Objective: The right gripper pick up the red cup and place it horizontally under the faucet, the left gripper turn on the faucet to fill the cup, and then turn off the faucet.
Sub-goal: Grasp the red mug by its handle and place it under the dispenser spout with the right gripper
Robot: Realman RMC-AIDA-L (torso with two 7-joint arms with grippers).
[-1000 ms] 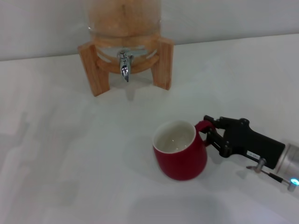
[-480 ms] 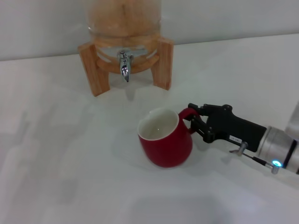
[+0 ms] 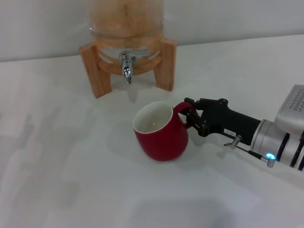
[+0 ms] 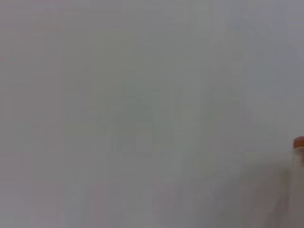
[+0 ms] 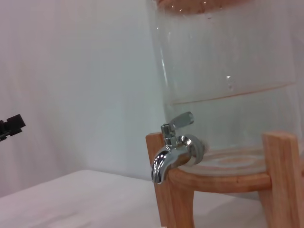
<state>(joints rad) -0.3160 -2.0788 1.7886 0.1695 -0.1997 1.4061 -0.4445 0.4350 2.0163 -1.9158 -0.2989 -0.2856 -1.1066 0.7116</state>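
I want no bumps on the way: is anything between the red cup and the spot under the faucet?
Nothing visible. The bare white table lies between the red cup, held at its handle by the right pincer, and the faucet on its wooden stand.

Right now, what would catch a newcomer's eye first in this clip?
The red cup stands out most, mid-table and tilted, with the right gripper closed on its handle from the robot's right. Behind it a glass dispenser sits on a wooden stand at the table's far edge, its chrome faucet pointing down; the cup is not yet under it. The left gripper is only just in sight.
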